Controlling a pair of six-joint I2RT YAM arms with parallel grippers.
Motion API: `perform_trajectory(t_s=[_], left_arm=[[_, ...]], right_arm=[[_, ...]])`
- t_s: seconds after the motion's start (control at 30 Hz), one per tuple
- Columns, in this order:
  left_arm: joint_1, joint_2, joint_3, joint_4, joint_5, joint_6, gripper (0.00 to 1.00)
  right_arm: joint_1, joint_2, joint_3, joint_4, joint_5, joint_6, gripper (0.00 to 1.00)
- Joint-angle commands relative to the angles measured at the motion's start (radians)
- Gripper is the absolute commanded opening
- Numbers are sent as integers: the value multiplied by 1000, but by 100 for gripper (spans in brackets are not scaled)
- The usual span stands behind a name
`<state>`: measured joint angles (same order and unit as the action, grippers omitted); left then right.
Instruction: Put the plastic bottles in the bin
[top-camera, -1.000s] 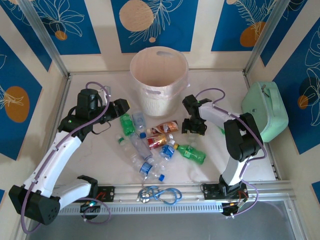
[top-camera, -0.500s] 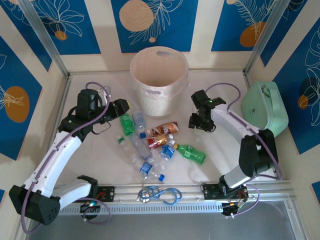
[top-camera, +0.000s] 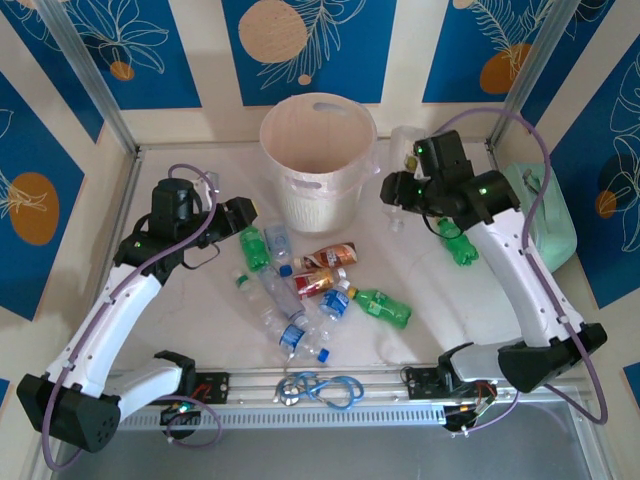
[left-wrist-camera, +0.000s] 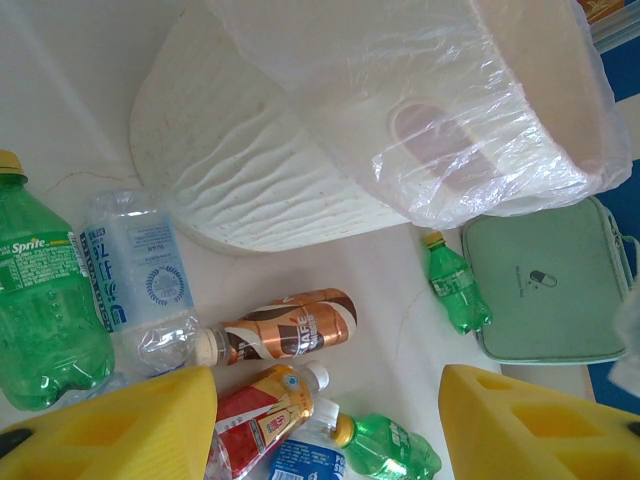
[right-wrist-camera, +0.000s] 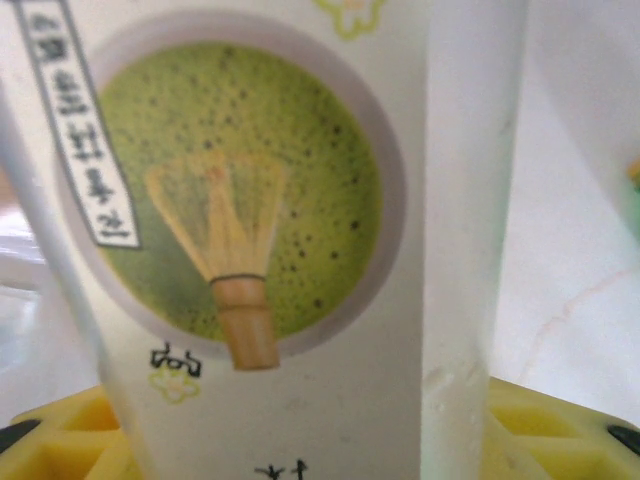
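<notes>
**One bottle at the rim, roughly ten left on the desk**

One pale bottle (right-wrist-camera: 250, 200) with a green tea label sat clamped between the fingers of the right claw (top-camera: 398, 190). The claw hung high, with the bin (top-camera: 315, 195) just to its left. From above, the claw appeared to be outside the rim rather than over the mouth. Letting go there would likely have dropped the bottle onto the desk (top-camera: 200, 320) beside the bin. A loose clear liner (left-wrist-camera: 500, 130) was draped over the rim, and a low pass could have snagged it or nudged the light bin.

The left claw (top-camera: 245, 212) was spread wide and held nothing. The other bottles (top-camera: 310, 290) lay just beneath and to the right of it, several touching. Closing that wide could have caught two at once or squeezed one out sideways.

A green bottle (top-camera: 455, 243) lay apart, below the right claw and next to the mint case (top-camera: 545, 225), easy to overlook.
</notes>
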<state>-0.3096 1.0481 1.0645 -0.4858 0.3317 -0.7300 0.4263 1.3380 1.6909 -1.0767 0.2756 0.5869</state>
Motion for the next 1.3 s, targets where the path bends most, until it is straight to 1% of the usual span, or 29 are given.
perform_trajectory(t_s=[0.0, 0.13, 0.4, 0.57, 0.63, 0.8, 0.97, 1.27], left_arm=[[15, -16, -6, 16, -4, -12, 60], [15, -14, -8, 11, -8, -12, 60], [16, -13, -6, -3, -12, -8, 60], [19, -7, 7, -16, -11, 0, 60], [21, -5, 14, -24, -10, 4, 60], [26, -8, 18, -34, -10, 11, 60], [30, -8, 14, -28, -10, 8, 60], [33, -5, 20, -23, -7, 4, 60]], right_arm=[[21, 69, 143, -11, -76, -5, 54], [50, 198, 350, -12, -109, -20, 54], [96, 537, 831, -87, -128, -63, 55], [101, 699, 997, -79, -141, -65, 56], [95, 740, 1021, -77, -130, -64, 56], [91, 798, 1005, -84, -124, -71, 56], [118, 815, 983, -100, -89, -107, 56], [148, 813, 955, -155, -68, -110, 56]])
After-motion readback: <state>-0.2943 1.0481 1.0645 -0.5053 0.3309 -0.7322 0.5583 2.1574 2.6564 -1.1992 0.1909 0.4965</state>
